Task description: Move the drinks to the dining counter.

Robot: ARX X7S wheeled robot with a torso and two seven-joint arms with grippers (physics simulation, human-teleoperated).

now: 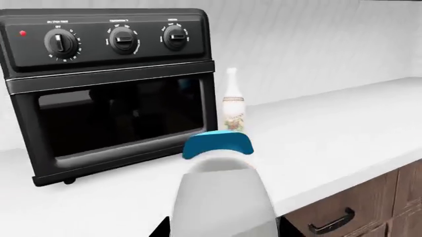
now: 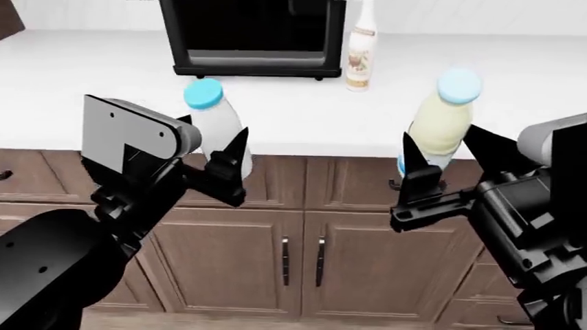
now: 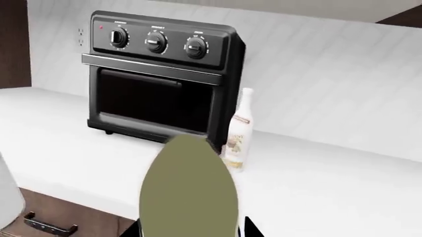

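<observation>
My left gripper (image 2: 218, 157) is shut on the plain white bottle (image 2: 218, 127) with a light-blue cap (image 1: 218, 144), held upright at the front edge of the white top. My right gripper (image 2: 440, 150) is shut on the pale-yellow bottle (image 2: 443, 124), which fills the right wrist view as an olive shape (image 3: 188, 192). The tall cream slim-necked bottle (image 2: 361, 51) stands on the white top right beside the black oven, and shows in both wrist views (image 1: 232, 106) (image 3: 238, 131). The dining counter is out of view.
A black countertop oven (image 2: 252, 34) with three knobs (image 1: 122, 39) sits at the back of the white top (image 2: 92, 75), against a white panelled wall. Brown cabinet doors with dark handles (image 2: 303, 254) run below the top.
</observation>
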